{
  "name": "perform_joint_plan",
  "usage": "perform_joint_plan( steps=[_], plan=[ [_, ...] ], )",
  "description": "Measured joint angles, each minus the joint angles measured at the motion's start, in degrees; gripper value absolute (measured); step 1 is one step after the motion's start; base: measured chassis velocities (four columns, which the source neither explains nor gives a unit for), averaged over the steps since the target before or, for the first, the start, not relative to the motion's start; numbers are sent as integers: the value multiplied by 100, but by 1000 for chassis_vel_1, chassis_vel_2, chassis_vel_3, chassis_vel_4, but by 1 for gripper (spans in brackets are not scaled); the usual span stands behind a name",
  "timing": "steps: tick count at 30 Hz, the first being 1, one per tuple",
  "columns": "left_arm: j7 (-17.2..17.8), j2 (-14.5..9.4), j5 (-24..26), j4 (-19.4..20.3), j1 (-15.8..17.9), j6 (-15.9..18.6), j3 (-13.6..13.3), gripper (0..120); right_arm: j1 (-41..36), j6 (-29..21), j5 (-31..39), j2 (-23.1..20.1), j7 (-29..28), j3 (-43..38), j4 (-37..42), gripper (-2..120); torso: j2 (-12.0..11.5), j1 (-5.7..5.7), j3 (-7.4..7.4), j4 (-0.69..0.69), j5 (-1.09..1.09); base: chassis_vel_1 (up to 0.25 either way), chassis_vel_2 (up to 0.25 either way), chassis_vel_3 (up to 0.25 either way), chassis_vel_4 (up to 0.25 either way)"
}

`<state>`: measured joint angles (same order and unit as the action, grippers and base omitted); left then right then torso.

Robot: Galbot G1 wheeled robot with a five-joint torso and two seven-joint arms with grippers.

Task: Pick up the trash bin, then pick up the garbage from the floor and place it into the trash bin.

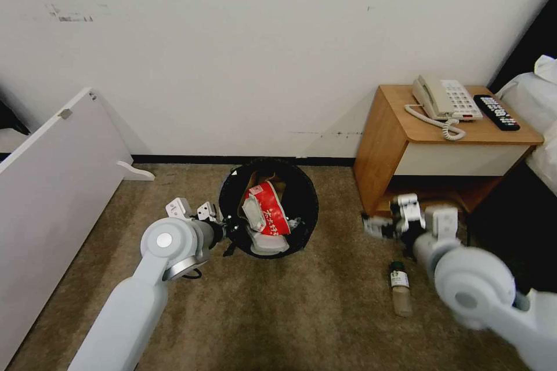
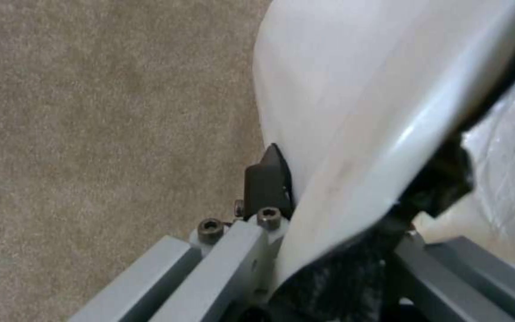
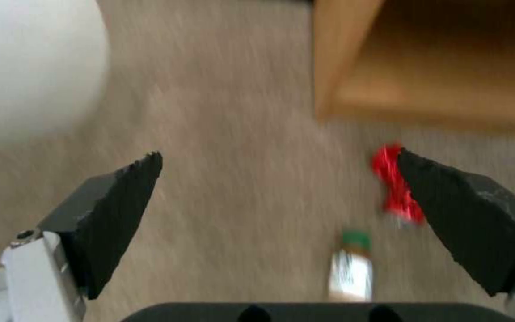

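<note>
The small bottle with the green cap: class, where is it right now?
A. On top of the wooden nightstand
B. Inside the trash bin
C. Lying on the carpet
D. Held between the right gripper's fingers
C. The small bottle lies on the carpet below the open right gripper, outside the trash bin.

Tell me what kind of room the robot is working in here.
Likely a hotel bedroom: a wooden nightstand against the wall holds a corded phone and a TV remote, white bedding sits beside it, and the floor is carpet.
</note>
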<state>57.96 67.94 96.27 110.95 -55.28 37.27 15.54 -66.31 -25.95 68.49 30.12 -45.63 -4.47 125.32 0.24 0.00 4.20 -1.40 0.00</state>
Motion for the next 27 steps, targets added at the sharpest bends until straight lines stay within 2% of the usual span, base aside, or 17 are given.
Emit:
perform_joint_plan(
  steps=[4, 6, 9, 15, 19, 27],
  plan=[
    [-11, 3, 1, -9, -4, -2, 2, 0, -202, -20, -227, 200, -169, 221, -211, 100, 0, 0, 1, 0, 0, 0, 0, 0, 0],
    [-20, -5, 2, -16, -13, -2, 23, 0, -192, -75, -69, 321, -342, 332, -285, 100, 0, 0, 1, 0, 0, 0, 0, 0, 0],
    [-37, -35, 0, -26, -72, -3, 108, 0, 32, -345, 658, 560, -799, 532, -428, 100, -1, 0, 1, 1, 0, 0, 0, 0, 0],
    [-74, -71, -33, -41, -160, -3, 203, 0, 394, -562, 1422, 893, -1421, 718, -788, 100, -1, 0, 1, 1, 0, 0, 0, 0, 0],
    [-110, -70, -63, -97, -166, -2, 230, 0, 573, -599, 1686, 1066, -1575, 775, -1071, 100, -2, 0, 1, 1, 0, 0, 0, 0, 0],
    [-183, -34, -127, -279, -117, 1, 286, 0, 568, -588, 1541, 1346, -1536, 699, -1824, 100, -2, 0, 1, 1, 0, 0, 0, 0, 0]
  ],
)
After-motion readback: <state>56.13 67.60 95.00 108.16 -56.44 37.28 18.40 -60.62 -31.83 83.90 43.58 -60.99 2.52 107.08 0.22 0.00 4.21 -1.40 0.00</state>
